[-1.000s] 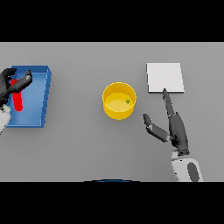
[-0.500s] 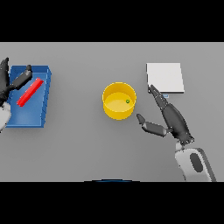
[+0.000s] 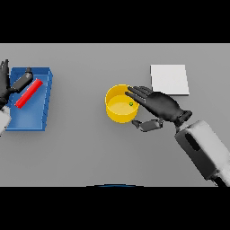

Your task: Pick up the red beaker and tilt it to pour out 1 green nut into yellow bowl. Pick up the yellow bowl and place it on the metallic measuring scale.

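My right hand (image 3: 164,107) is at the round yellow bowl (image 3: 120,104), which stands near the centre of the grey worktop (image 3: 85,148). The fingers (image 3: 137,93) are straight and spread, reaching over the bowl's right rim. The thumb (image 3: 148,125) is bent and sits just beside the bowl's lower right wall; I cannot tell whether it touches. The hand is not closed round the bowl and holds nothing. The white and grey forearm (image 3: 204,150) enters from the lower right corner of the worktop.

Inside the bowl, one small green nut (image 3: 131,104) lies on the floor of the bowl, toward its right side, close under my fingertips.

The flat square metallic measuring scale (image 3: 169,79) lies toward the far right part of the worktop, beyond my right hand and apart from the bowl. Its top carries nothing.

The blue rectangular tray (image 3: 31,114) lies at the left edge of the worktop. The red cylindrical beaker (image 3: 28,93) lies on its side in the tray's far half, set diagonally.

My left hand (image 3: 6,87) shows at the left edge, over the tray's far left corner. Its fingers are loosely extended, near the upper end of the beaker but not gripping it.
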`<control>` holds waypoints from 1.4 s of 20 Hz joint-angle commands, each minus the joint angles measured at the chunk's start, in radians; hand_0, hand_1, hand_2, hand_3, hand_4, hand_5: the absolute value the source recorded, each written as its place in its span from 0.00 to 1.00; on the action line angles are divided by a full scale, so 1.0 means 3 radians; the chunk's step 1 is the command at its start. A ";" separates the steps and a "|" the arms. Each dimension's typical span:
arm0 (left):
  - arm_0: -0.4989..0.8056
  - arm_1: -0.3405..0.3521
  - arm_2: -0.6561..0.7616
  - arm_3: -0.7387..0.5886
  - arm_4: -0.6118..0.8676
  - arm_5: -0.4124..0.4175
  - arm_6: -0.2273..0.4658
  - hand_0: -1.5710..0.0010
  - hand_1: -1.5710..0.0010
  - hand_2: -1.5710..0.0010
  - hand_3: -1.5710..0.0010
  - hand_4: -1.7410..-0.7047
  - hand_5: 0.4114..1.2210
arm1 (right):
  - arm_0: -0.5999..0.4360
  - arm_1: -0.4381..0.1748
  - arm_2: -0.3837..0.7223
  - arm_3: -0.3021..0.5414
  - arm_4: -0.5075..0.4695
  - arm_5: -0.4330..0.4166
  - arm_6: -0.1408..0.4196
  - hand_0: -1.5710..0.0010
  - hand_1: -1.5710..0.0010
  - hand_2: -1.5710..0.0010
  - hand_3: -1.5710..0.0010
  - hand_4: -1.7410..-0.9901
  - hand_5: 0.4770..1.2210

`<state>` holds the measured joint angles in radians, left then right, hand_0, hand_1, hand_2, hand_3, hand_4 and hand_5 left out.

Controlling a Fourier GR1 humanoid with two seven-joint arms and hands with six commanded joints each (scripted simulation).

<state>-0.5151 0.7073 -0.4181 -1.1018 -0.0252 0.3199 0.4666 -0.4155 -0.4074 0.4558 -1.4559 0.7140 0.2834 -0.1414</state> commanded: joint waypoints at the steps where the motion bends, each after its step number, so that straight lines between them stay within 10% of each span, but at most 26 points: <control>1: 0.0026 -0.0009 -0.0001 0.0003 0.0004 0.0010 -0.0016 1.00 1.00 1.00 1.00 0.96 0.35 | -0.0083 -0.0066 0.0091 0.0048 0.0100 0.0065 -0.0057 1.00 1.00 1.00 1.00 0.69 0.29; 17: 0.0064 0.0093 0.0044 -0.0056 0.0035 0.0000 -0.0038 1.00 1.00 1.00 1.00 0.96 0.35 | -0.0948 0.0219 0.0779 0.1006 0.0579 0.0521 -0.0232 1.00 1.00 1.00 1.00 0.64 0.34; 28: 0.0085 0.0083 0.0041 -0.0011 0.0029 0.0006 -0.0080 1.00 1.00 1.00 1.00 0.96 0.36 | -0.1110 0.0393 0.0784 0.1378 0.0525 0.0838 -0.0006 0.98 0.98 0.95 0.91 0.58 0.44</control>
<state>-0.4895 0.7320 -0.4060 -1.1053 -0.0163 0.3214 0.4426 -0.7486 -0.2897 0.6909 -1.0425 0.8717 0.5346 -0.1431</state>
